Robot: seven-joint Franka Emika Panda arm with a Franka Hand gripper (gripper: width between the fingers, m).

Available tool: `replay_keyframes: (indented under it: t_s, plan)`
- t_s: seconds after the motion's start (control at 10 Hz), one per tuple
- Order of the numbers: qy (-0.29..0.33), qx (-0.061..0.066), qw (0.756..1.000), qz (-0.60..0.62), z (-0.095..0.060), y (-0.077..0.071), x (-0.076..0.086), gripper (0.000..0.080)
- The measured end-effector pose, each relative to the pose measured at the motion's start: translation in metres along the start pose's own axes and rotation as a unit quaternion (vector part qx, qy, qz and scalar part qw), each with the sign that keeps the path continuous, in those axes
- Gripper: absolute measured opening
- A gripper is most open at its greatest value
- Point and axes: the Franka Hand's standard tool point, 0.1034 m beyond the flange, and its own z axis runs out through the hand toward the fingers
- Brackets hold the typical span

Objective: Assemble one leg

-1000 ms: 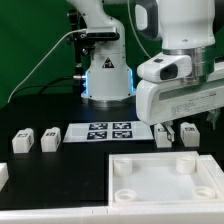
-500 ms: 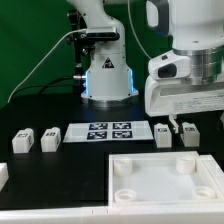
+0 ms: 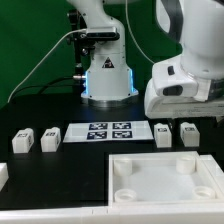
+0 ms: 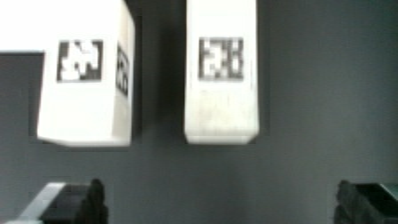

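Note:
Two white legs with square markers lie side by side on the black table at the exterior view's right (image 3: 164,135) (image 3: 188,133). The wrist view shows them close up, one leg (image 4: 89,85) next to the other leg (image 4: 226,75), lying parallel with a narrow gap. My gripper (image 4: 222,200) hangs above and a little apart from them, open wide, with nothing between its dark fingertips (image 4: 71,200). In the exterior view the white hand (image 3: 185,92) hovers over these two legs and its fingers are hard to make out. Two more legs (image 3: 22,141) (image 3: 49,140) lie at the exterior view's left.
The marker board (image 3: 108,131) lies flat in the middle of the table. A large flat white panel with round corner sockets (image 3: 165,185) lies at the front. A white piece (image 3: 3,175) shows at the left edge. The robot base (image 3: 105,75) stands behind.
The hand has shifted toward the exterior view's right, away from the two right-hand legs. The legs have not moved.

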Motion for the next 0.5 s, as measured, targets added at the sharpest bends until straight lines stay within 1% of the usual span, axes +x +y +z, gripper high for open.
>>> replay_keyframes:
  t_s: [0.2, 0.4, 0.5]
  plan:
    - [-0.104, -0.017, 0.994, -0.002, 0.0005, -0.0056, -0.0058, 0.0649]
    - [-0.164, -0.022, 0.986, -0.002, 0.0041, -0.0035, -0.0033, 0.0649]
    - [-0.152, -0.019, 0.988, -0.003, 0.0045, -0.0057, 0.0032, 0.0649]
